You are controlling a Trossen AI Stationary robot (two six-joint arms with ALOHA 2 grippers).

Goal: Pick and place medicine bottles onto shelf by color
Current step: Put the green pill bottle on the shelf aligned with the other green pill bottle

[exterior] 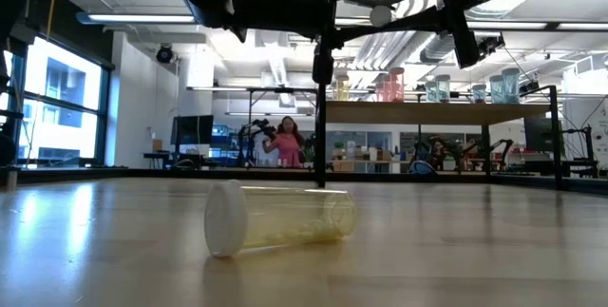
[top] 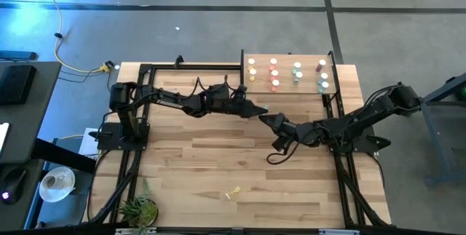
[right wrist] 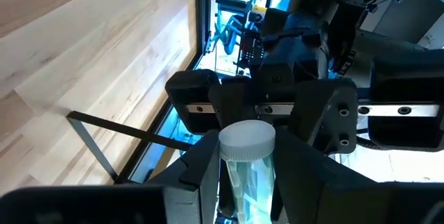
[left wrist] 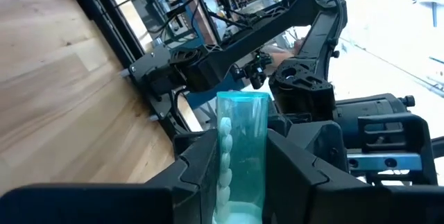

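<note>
teal bottle (left wrist: 243,154): clear teal-tinted body, held at mid-desk above the boards, between the two arms; both pincers grip it at once. In the high view only a small pale teal bit of it shows at the dark fingertips.
left pincer (top: 256,110): closed on the teal bottle; the left wrist view shows the body between its fingers (left wrist: 198,172), the cap end cut off at the picture's edge.
right pincer (top: 266,118): closed on the same bottle; in the right wrist view the white cap (right wrist: 247,139) faces the camera between its fingers (right wrist: 201,165), the left pincer's black body right behind.
hidden: the exact contact of each pad on the bottle; the low view shows the arms' undersides and the fingertips meeting at the bottle's round whitish end.
shelf (top: 287,60): pale panel at the far edge of the desk, right of centre, on dark posts.
bottles on shelf (top: 274,74): four short columns, yellow, pink-red, teal, and a mixed purplish/teal column at the right; too small to count surely.
yellow bottle (exterior: 280,218): lies on its side on the desk near the front edge, white cap toward the low view's left, well apart from both pincers.
desk (top: 196,177): striped wood, black frame rails along both sides.
plant (top: 140,207): small, at the front left corner.
room: a person in a pink top stands far back in the low view, blurred.
</note>
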